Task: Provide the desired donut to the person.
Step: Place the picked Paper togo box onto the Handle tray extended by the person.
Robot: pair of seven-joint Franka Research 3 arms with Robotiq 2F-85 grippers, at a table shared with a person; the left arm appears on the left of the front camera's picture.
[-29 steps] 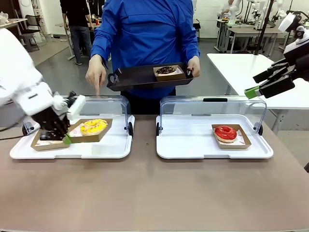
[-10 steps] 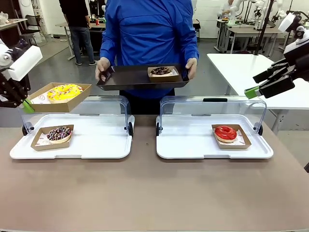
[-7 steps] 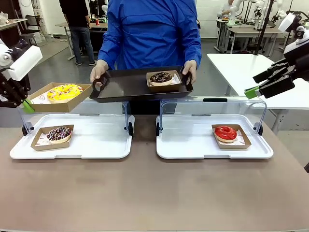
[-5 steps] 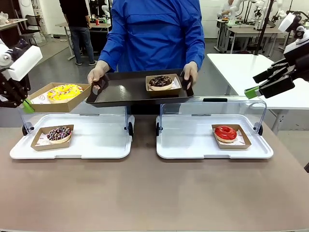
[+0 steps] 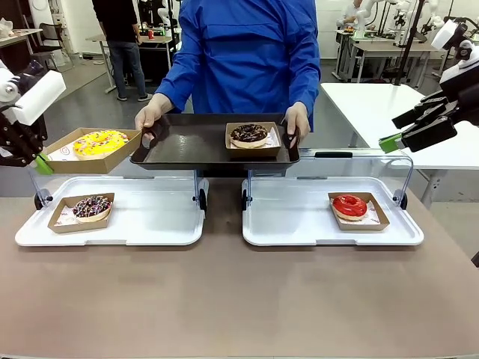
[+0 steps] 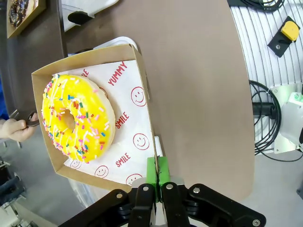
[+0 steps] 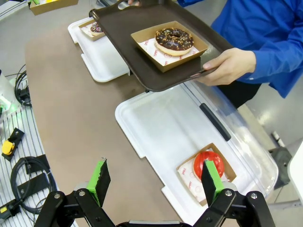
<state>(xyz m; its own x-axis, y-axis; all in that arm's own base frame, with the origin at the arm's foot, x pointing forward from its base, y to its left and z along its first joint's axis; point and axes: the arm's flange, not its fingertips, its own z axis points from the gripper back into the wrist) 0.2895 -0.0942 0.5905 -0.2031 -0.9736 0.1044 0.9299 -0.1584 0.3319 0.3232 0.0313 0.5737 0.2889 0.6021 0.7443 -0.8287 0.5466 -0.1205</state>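
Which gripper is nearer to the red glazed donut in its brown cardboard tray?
The right gripper: raised above and right of the red glazed donut. The left gripper is across the table, holding the yellow donut's box.

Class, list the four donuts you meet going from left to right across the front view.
Yellow sprinkled donut → dark sprinkled donut on the left white tray → chocolate donut on the person's black tray → red donut.

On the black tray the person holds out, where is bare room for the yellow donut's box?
The black tray is bare on its half toward the left tool, between the handle and the chocolate donut box. That box crowds the other half.
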